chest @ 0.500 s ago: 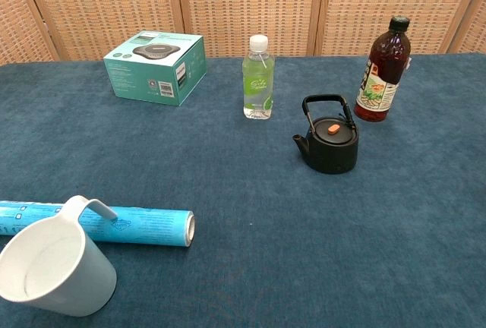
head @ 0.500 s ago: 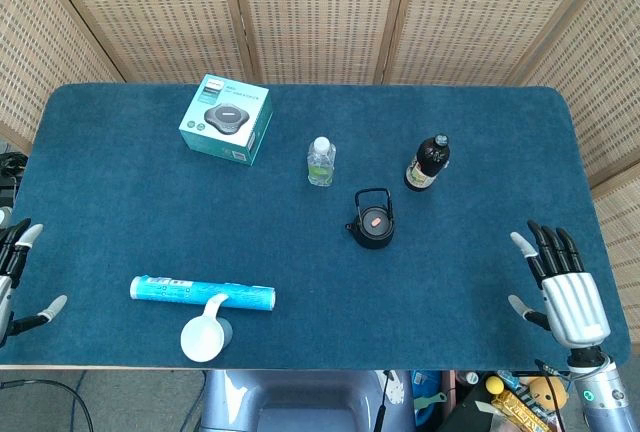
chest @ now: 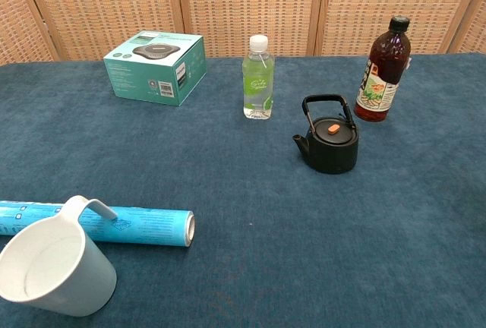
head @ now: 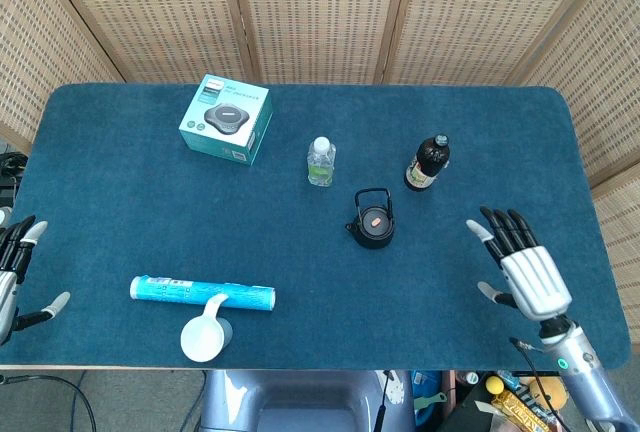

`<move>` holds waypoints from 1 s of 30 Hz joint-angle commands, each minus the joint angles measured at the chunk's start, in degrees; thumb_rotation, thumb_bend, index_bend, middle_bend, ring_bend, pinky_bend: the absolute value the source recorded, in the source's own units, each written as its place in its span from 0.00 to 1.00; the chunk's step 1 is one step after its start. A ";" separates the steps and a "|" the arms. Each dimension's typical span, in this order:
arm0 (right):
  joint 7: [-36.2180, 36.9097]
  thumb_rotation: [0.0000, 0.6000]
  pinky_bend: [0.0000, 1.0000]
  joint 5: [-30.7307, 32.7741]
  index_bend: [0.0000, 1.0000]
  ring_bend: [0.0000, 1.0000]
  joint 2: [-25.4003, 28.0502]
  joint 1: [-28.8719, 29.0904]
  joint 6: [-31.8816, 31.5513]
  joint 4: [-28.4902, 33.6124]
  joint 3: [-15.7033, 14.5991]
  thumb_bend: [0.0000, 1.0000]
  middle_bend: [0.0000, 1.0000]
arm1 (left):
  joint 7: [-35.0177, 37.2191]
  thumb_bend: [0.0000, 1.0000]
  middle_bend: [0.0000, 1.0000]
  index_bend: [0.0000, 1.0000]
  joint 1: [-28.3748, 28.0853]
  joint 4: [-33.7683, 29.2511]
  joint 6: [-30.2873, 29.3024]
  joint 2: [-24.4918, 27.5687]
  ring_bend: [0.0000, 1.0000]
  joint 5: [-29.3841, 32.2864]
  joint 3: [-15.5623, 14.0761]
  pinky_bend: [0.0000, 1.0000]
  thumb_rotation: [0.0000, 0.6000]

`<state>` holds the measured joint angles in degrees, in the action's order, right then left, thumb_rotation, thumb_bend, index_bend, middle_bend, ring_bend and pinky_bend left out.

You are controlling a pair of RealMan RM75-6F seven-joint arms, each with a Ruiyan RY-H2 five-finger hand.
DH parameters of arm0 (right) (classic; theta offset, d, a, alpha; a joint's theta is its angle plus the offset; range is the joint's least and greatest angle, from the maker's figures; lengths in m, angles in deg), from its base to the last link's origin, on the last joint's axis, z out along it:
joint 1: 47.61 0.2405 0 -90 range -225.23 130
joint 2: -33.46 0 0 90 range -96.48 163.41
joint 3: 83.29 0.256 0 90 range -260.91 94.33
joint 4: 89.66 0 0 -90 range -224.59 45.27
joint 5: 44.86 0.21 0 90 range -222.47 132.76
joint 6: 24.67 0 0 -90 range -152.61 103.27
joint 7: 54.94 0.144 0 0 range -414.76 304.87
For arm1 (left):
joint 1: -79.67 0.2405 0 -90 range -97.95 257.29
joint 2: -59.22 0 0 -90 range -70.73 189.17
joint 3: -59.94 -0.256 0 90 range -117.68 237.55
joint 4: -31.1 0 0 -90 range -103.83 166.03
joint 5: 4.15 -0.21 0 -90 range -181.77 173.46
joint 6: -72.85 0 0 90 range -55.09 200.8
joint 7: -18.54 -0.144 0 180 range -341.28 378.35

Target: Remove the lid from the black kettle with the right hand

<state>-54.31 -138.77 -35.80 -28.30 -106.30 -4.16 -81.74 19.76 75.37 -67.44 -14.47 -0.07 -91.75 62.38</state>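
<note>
Two hands frame a blue-covered bench [head: 120,212], one at each end. At the far left edge the left hand [head: 12,272] hangs with its fingers spread and nothing in them. Near the front on that side a blue roll [head: 202,293] lies flat, and a white cup [head: 205,333] stands upright just in front of it, touching or nearly touching the roll. Further back stands a teal box [head: 227,118]. Toward the middle a clear water bottle [head: 321,162] stands upright, and just right of it and nearer the front sits the black kettle [head: 373,222], upright, its handle raised and its lid [chest: 332,129], topped by an orange knob, still seated on the body. A dark juice bottle [head: 428,163] stands behind and to the right of the kettle. The right hand [head: 525,272] hovers over the bench, fingers wide apart and empty, well apart from the kettle.
</note>
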 commanded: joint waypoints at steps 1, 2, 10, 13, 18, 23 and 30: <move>1.46 1.00 0.00 1.27 0.21 0.00 0.42 6.96 9.03 1.87 3.85 0.15 0.00 | 0.15 0.22 0.00 0.00 -0.18 0.39 0.21 -0.20 0.00 0.46 0.30 0.00 1.00; 2.02 1.00 0.00 2.15 0.24 0.00 0.11 8.69 11.61 2.03 4.63 0.18 0.00 | 0.14 0.22 0.00 0.00 -0.25 0.50 0.32 -0.26 0.00 0.68 0.43 0.00 1.00; 4.19 1.00 0.00 7.44 0.40 0.00 -4.42 16.53 22.67 -2.35 8.11 0.39 0.00 | 0.72 0.22 0.00 0.00 -0.78 1.29 1.56 -0.39 0.00 2.38 1.05 0.00 1.00; 2.04 1.00 0.00 8.45 0.40 0.00 -7.61 18.98 25.28 -5.81 8.57 0.41 0.00 | 0.94 0.22 0.00 0.00 -1.11 1.66 2.41 -0.48 0.00 3.23 1.28 0.00 1.00; -0.96 1.00 0.00 10.81 0.41 0.00 -12.24 21.88 28.27 -10.99 9.40 0.43 0.00 | 0.97 0.22 0.00 0.00 -1.51 1.96 3.35 -0.64 0.00 3.95 1.42 0.00 1.00; -4.11 1.00 0.00 12.07 0.41 0.00 -15.77 24.01 30.17 -14.49 9.29 0.44 0.00 | 1.01 0.23 0.00 0.00 -1.79 2.15 3.95 -0.76 0.00 4.56 1.60 0.00 1.00; -7.16 1.00 0.00 13.58 0.47 0.00 -18.50 25.44 30.91 -16.43 9.28 0.48 0.00 | 1.32 0.22 0.00 0.00 -2.12 2.40 4.79 -0.79 0.00 5.20 1.71 0.00 1.00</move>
<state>-61.25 -125.39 -54.09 -3.03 -75.50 -20.38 -72.46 21.09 73.26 -65.05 -9.69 -0.86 -86.55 64.08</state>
